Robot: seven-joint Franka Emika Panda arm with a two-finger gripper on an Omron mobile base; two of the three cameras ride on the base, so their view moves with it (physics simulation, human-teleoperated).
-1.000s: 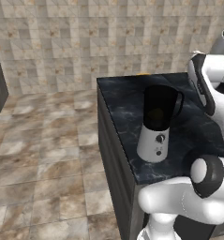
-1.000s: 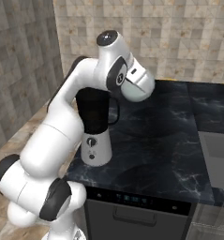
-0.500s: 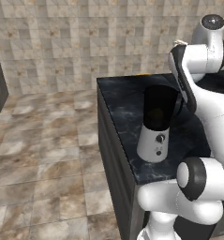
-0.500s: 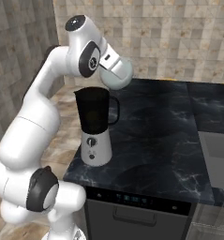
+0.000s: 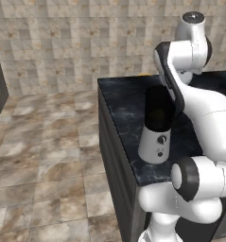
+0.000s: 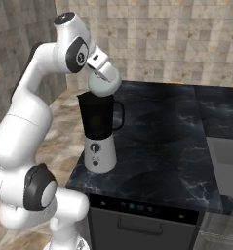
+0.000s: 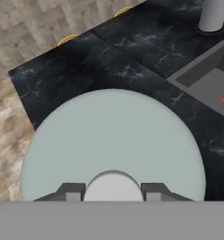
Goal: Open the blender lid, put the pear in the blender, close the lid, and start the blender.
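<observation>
At the near left corner of the counter (image 6: 152, 161), you had the blender (image 6: 99, 132) standing upright, close to the front edge, its knob panel facing the base. Its jar was uncovered. The gripper (image 7: 112, 190) was clamped on the small knob of the blender lid (image 6: 104, 83), one finger on each side, so the dome hung below the hand. You held the lid just above the jar's rim and slightly toward the sink side, tilted, not seated. Judged from this, the lid was off to leave the mouth free for loading, or was being carried to the jar for closing.

A yellowish patch (image 5: 158, 115) showed through the dark jar in the left base view. You could not confirm that it was the pear; treat the fruit's location as undetermined.

Beyond the blender, the dark counter ran bare to the back edge, where small yellow-orange shapes (image 7: 69, 38) sat against the wall; these were too small to identify. Toward the right edge lay a recessed sink (image 7: 212, 86) with a pale cylinder (image 7: 212, 15) behind it. Nothing stood between lid and jar.
</observation>
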